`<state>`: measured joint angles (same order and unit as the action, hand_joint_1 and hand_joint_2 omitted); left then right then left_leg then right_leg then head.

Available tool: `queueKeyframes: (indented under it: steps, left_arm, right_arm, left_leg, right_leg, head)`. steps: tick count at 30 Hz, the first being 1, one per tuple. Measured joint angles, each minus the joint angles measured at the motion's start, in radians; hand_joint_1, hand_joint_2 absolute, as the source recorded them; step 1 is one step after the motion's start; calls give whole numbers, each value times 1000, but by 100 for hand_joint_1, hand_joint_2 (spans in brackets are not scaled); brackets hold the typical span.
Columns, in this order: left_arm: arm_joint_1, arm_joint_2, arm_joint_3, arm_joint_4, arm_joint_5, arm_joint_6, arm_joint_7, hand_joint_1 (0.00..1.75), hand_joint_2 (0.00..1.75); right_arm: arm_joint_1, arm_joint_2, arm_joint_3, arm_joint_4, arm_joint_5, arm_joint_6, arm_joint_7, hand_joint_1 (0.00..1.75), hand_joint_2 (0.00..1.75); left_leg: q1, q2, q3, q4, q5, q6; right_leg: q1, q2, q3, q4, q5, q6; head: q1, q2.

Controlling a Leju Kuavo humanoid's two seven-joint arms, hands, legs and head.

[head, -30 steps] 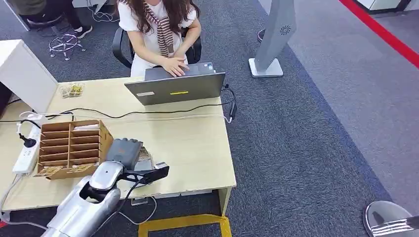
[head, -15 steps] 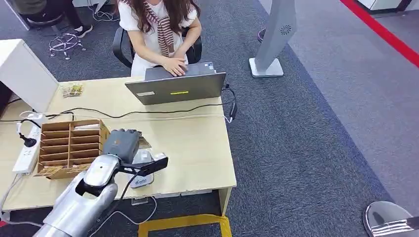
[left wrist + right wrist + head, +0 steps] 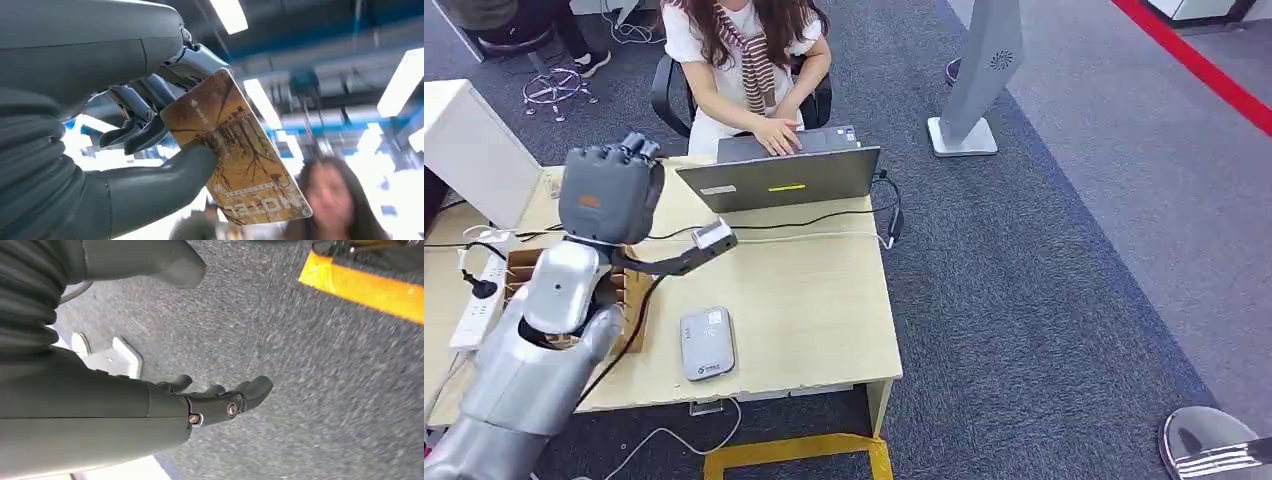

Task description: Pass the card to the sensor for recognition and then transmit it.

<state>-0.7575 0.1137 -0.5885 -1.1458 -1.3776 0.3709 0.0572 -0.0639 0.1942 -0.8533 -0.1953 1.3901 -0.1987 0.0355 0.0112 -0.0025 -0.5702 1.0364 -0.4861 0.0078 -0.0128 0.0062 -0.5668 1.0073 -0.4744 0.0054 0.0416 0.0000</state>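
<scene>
Left wrist view: left hand [image 3: 150, 125] pinches the card [image 3: 235, 155] by one short end, thumb under one face, fingers [image 3: 145, 107] on the other
Card position: raised in the air above the table [image 3: 824, 300], well apart from the grey sensor [image 3: 707, 343] lying near the front edge
Handling: thin, stiff and light, likely slick; a grip by the end leaves most of its face free
Right hand: right hand [image 3: 220, 400] hangs over carpet, fingers loosely curled, holding nothing
Person: person [image 3: 749, 60] sits behind the laptop [image 3: 779, 178]
Hard to make out: card hidden behind the hand in head view; its print is too small to read; face blurred
</scene>
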Motion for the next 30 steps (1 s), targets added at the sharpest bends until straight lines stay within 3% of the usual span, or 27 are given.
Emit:
queueKeyframes:
  steps: [4, 8, 15, 20, 30]
  left_arm:
    - [-123, 5, 73, 160, -24, 67, -40, 175, 175]
    - [-179, 9, 119, 267, -27, 86, -55, 175, 175]
    - [-203, 8, 139, 340, -35, 92, -56, 175, 175]
    - [-231, 16, 144, 395, -77, 56, -26, 175, 175]
    - [-249, 25, 151, 508, -89, 75, -19, 175, 175]
  right_arm:
    - [-5, 0, 8, 0, 3, 10, -8, 0, 175]
    - [-6, 0, 13, 0, 3, 10, -10, 0, 175]
    - [-7, 0, 21, 0, 3, 7, -10, 0, 175]
    - [-6, -1, 23, 0, 7, 8, 3, 0, 175]
    - [-4, -2, 24, 0, 7, 18, 6, 0, 175]
  left_leg:
    - [0, 2, 1, 0, 1, -1]
    - [0, 0, 0, 0, 1, -1]
    - [0, 0, -1, 0, 1, -1]
    - [0, 0, 0, 0, 1, -1]
    - [0, 0, 0, 0, 2, -1]
  right_leg:
    - [0, 1, -1, 1, 1, -1]
    - [0, 0, -1, 1, 1, -2]
    - [0, 0, -1, 1, 1, -1]
    - [0, 0, -1, 1, 1, -1]
    - [0, 0, -1, 1, 1, -2]
  head:
    - [1, 0]
    - [0, 0]
    - [0, 0]
    - [0, 0]
    - [0, 0]
